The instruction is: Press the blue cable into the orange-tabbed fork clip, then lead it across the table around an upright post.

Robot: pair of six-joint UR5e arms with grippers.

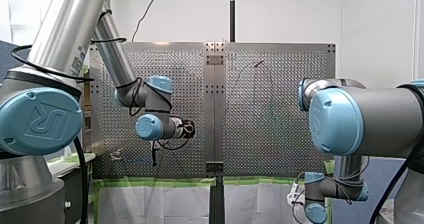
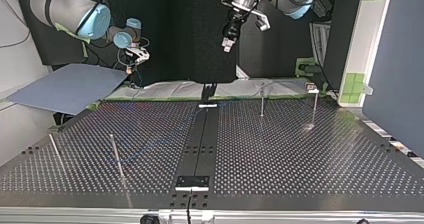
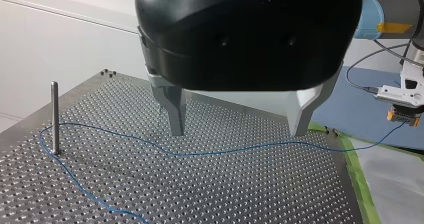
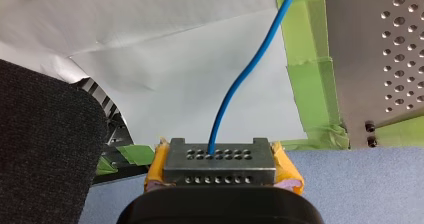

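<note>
While the right gripper (image 4: 218, 156) is clamping its yellow pads together on the end of the blue cable (image 4: 240, 79), it is hanging just off the perforated table (image 2: 300, 154), beyond the far edge at the top view's left.

From there the cable is running onto the table. In the left wrist view it is lying left to right beneath the left gripper (image 3: 237, 126). That gripper's metal fingers (image 3: 172, 109) are standing apart with nothing between them, and it is hovering above the cable without touching it. At the left of that view, the cable is bending round the foot of an upright post (image 3: 54, 116) and trailing back toward the near side.

The cable's long axis is running along the line from one finger to the other, not across it. A grasp from here would probably be needing the wrist turned first. The right arm is the one already holding the cable.

No fork clip with an orange tab is showing clearly enough to place.
</note>
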